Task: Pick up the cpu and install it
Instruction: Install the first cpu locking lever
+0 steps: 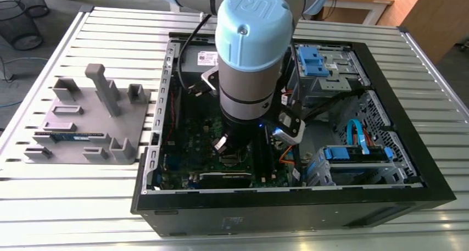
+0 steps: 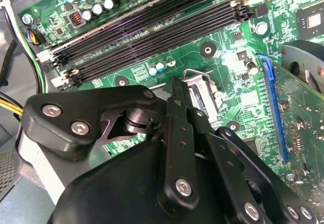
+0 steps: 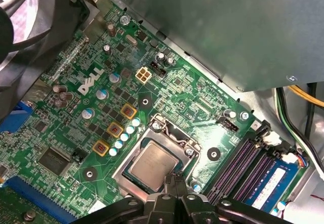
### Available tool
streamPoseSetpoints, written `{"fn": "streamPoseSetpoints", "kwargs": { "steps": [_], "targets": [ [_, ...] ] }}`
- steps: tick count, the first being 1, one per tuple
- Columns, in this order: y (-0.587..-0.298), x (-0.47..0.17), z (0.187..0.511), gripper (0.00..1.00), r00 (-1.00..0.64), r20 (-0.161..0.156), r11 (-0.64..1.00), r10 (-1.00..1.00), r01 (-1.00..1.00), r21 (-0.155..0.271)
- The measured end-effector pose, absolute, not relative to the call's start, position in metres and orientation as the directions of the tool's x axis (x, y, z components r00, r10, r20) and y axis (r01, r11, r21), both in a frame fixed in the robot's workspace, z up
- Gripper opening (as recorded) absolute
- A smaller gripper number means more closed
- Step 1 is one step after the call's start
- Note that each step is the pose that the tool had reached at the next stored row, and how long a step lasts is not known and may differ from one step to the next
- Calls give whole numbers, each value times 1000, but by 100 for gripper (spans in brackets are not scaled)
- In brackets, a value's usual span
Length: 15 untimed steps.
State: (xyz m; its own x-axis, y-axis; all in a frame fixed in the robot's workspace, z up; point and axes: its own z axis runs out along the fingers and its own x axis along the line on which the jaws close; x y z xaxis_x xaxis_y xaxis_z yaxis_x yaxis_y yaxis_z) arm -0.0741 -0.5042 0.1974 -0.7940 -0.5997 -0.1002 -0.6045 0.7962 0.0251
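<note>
The cpu (image 3: 151,165), a small square chip with a silvery top, lies flat in the motherboard socket, with the metal socket frame (image 3: 169,132) around it. My gripper (image 3: 175,181) hangs just over the chip's near edge, its two black fingers pressed together and shut with nothing between them. In the second wrist view the gripper (image 2: 177,89) points down at the socket frame (image 2: 201,88). In the exterior view the gripper (image 1: 228,148) reaches down into the open computer case (image 1: 410,199) over the green motherboard (image 1: 197,135).
Black memory slots (image 2: 152,26) run beside the socket, one holding a blue-labelled stick (image 3: 271,182). An expansion card (image 2: 304,102) and cables stand close by. A grey holder (image 1: 88,124) with a memory stick (image 1: 73,135) lies on the slatted table at the exterior view's left.
</note>
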Motion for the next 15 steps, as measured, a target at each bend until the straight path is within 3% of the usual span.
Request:
{"fn": "streamPoseSetpoints", "kwargs": {
  "steps": [15],
  "targets": [
    [-505, -70, 195, 11, -770, -94, 771, -631, -636, 27]
  ]
}}
